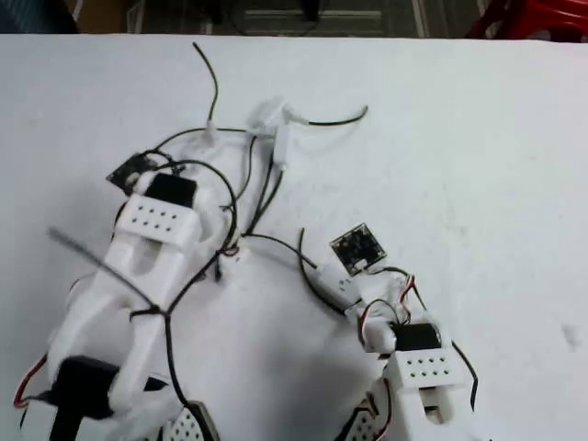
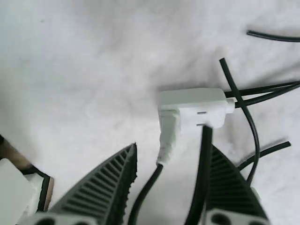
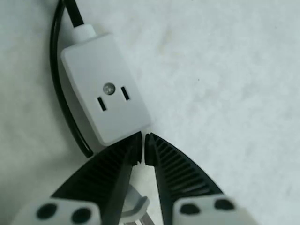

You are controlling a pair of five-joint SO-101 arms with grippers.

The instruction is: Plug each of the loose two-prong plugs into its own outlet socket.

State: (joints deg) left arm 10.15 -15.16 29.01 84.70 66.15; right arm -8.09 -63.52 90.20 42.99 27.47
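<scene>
In the left wrist view my left gripper (image 2: 172,150) stands open. A white plug (image 2: 168,131) on a black cord lies between its black ribbed fingers (image 2: 108,187). The plug rests against a white socket block (image 2: 192,104) whose two slots face up. In the right wrist view my right gripper (image 3: 143,149) is shut, its tips right at the end of a white outlet socket (image 3: 105,89) that lies face up with nothing in its slots. A small white piece (image 3: 133,206) shows behind the fingers; I cannot tell what it is. The high view shows that socket (image 1: 336,287) just ahead of the right arm.
Black cords (image 1: 262,197) loop across the middle of the white table (image 1: 478,147). More white plug pieces (image 1: 276,129) lie towards the back centre. The left arm's white body (image 1: 138,266) covers the front left. The table's right half has free room.
</scene>
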